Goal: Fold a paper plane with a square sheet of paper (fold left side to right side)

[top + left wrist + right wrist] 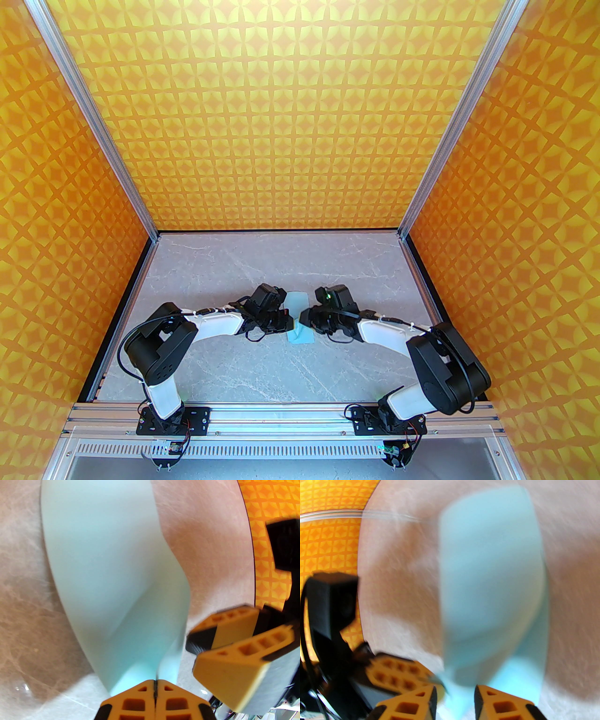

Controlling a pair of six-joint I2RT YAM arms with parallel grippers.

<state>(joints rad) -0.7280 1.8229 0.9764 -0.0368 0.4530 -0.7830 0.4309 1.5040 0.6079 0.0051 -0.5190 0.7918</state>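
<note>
The square sheet of paper (296, 305) is pale light-blue and sits mid-table between my two grippers, one side lifted and curling over. In the left wrist view the sheet of paper (105, 562) bows upward with a soft crease, and my left gripper (155, 686) is shut on its near edge. My right gripper (454, 698) is open, its fingers standing apart with the edge of the paper (487, 573) hanging between them. From the left wrist camera, the right gripper (196, 653) sits just right of the sheet. From above, the left gripper (287, 322) and the right gripper (307, 319) almost meet over the paper.
The grey marble table (281, 370) is bounded by orange patterned walls (300, 117) on three sides, with aluminium posts at the back corners. Both arm bases stand on a rail (281, 417) at the near edge.
</note>
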